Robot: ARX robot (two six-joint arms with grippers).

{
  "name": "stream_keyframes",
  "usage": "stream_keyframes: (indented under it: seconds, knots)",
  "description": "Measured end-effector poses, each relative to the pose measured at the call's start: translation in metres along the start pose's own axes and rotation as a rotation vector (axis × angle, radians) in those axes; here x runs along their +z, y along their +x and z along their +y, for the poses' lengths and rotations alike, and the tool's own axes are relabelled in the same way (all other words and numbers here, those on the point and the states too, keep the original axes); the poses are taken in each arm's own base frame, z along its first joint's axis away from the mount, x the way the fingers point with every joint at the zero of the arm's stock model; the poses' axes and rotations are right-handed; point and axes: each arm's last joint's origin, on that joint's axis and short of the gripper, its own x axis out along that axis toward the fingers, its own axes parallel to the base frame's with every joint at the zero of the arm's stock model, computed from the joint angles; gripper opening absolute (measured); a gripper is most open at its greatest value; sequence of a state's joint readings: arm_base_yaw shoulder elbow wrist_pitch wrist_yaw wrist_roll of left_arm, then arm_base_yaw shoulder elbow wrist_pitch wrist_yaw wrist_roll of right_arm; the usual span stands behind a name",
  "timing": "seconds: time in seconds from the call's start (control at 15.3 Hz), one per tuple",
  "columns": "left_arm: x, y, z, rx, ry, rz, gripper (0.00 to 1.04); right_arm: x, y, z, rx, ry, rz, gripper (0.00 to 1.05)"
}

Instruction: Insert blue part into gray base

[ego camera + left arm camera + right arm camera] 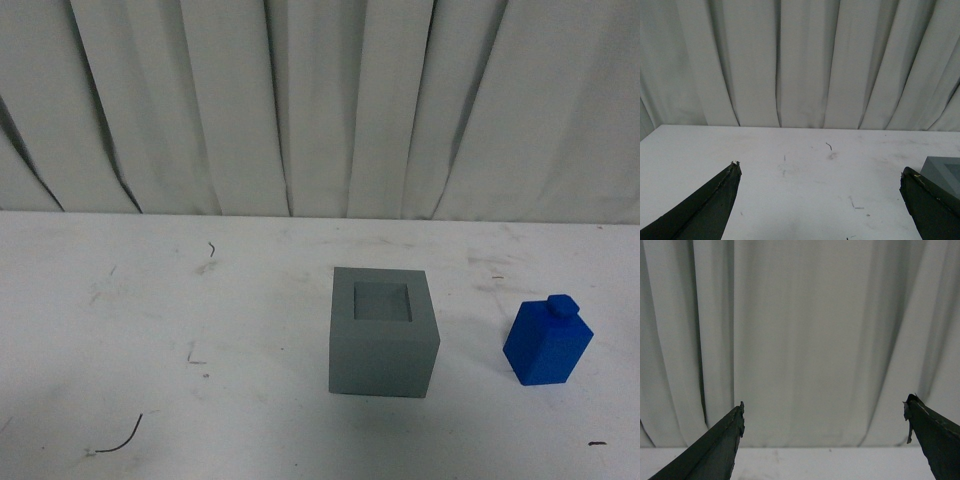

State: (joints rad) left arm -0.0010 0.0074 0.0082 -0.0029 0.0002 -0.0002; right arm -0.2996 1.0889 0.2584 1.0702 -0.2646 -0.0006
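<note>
Both pairs of jaws stand wide apart and empty. My left gripper (pixel 820 170) looks across the bare white table (pixel 790 150), and my right gripper (pixel 825 402) faces mostly the pleated curtain (pixel 805 330). I judge the step in hand is fetching the blue part (pixel 547 343). I would bring the right arm down over it and close on its flat sides below the knob, keeping it upright (a tilted grip would fight the square recess later). It stands knob-up, right of the gray base (pixel 385 345) and apart from it, outside both wrist views. What seems to be the base's corner peeks past one left finger.
</note>
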Motion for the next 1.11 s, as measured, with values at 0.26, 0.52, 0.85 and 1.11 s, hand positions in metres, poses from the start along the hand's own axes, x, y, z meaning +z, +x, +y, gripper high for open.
stream_keyframes:
  seconds: [0.26,0.52,0.85,1.11]
  knots:
    - [0.000,0.000,0.000,0.000,0.000,0.000,0.98,-0.022,0.131,-0.006,0.269,-0.203,0.153,0.98]
    - [0.000,0.000,0.000,0.000,0.000,0.000,0.98,-0.015,0.184,0.013,0.681,-0.710,0.344,0.98]
    - [0.000,0.000,0.000,0.000,0.000,0.000,0.98,-0.053,0.179,0.023,1.084,-1.103,0.601,0.98]
    - [0.000,0.000,0.000,0.000,0.000,0.000,0.98,-0.081,0.184,0.052,1.262,-1.162,0.724,0.98]
